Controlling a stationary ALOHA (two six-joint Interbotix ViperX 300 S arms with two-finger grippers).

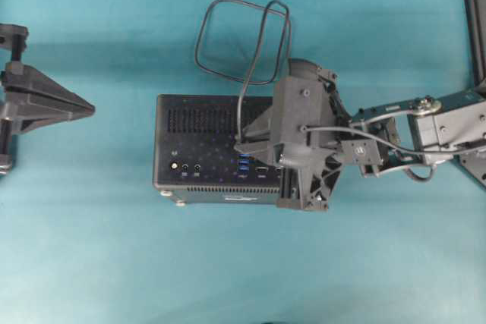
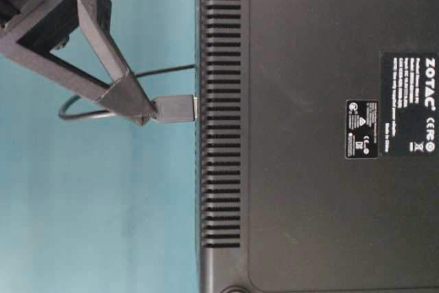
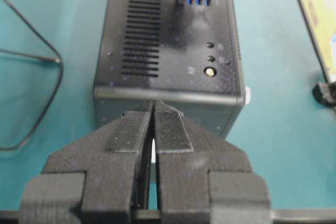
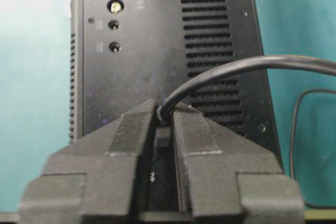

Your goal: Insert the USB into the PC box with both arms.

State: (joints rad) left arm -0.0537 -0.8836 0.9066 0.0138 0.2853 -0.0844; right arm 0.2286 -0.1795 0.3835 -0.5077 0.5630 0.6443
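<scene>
ZOTAC PC box [image 1: 205, 123] at table centre, port face up. Right gripper [image 4: 164, 116] over blue ports, jaws narrowly parted around USB plug [image 2: 175, 108]; contact unclear. Cable [image 1: 243, 36] loops behind box. Left gripper [image 3: 153, 109] closed, empty, beside box's end.

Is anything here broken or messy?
Nothing looks broken. The PC box sits flat, the USB cable loops loosely behind it, and its plug meets the box squarely beside the right gripper.
</scene>
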